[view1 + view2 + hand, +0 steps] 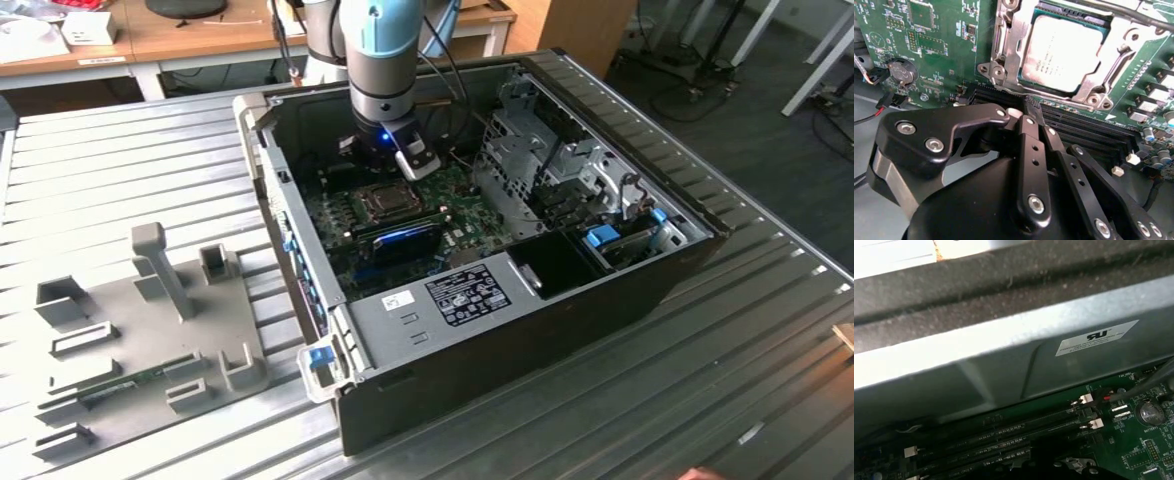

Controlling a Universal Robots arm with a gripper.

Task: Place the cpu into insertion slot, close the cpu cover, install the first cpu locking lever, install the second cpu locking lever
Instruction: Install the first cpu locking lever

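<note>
Computer case (pixel 534 375): walls stand close on every side, top open. Green board (pixel 944 55) on its floor. My claw (pixel 1026 107) is clenched on nothing, tips over the memory slots (pixel 1079 127), just beside the insertion slot (pixel 991 70) edge. Cpu cover (pixel 1011 50) lies flat, framing the seated cpu (pixel 1064 50).

The small square cpu (pixel 1061 52) has a pale silvery-tan metal face with a dull satin sheen. The thin silvery metal cpu cover (pixel 1006 50) framing it is bare and brighter, catching glints. The green circuit board (pixel 939 50) looks smooth and lacquered. The black gripper (pixel 1024 111) is smooth and semi-matt, with shiny steel screw heads. In the exterior view, the ribbed grey metal table (pixel 747 330) looks brushed and the black computer case (pixel 534 360) matt.
</note>
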